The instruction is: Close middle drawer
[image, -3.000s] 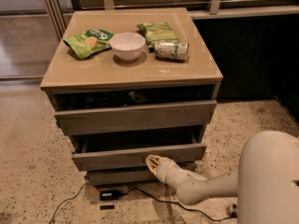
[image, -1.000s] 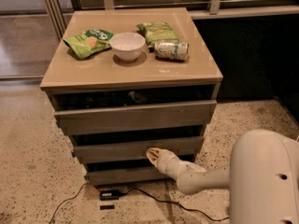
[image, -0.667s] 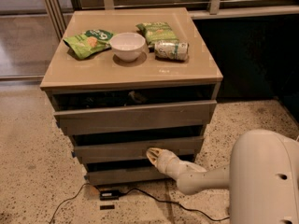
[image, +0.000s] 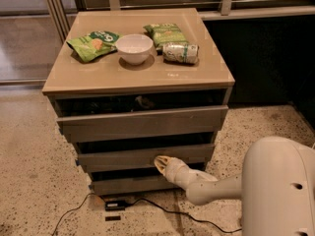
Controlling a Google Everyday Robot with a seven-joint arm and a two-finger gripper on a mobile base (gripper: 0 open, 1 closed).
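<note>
The middle drawer (image: 113,157) is a wide grey-brown flat front, second of three in the cabinet. It stands out only a little from the cabinet, with a dark gap above it. My gripper (image: 161,163) is at the end of the white arm that comes in from the lower right. Its tip rests against the middle drawer's front, right of centre, near the lower edge. The top drawer (image: 142,122) above sticks out a little further. The bottom drawer front (image: 129,185) lies below my gripper.
On the cabinet top (image: 123,77) are a white bowl (image: 134,48), two green snack bags (image: 93,44) (image: 165,33) and a can on its side (image: 180,53). A black cable and small box (image: 115,205) lie on the speckled floor. My white arm body (image: 280,191) fills the lower right.
Since three seconds ago the middle drawer has slid inward with my gripper against its front. Over the last second almost nothing has moved.
</note>
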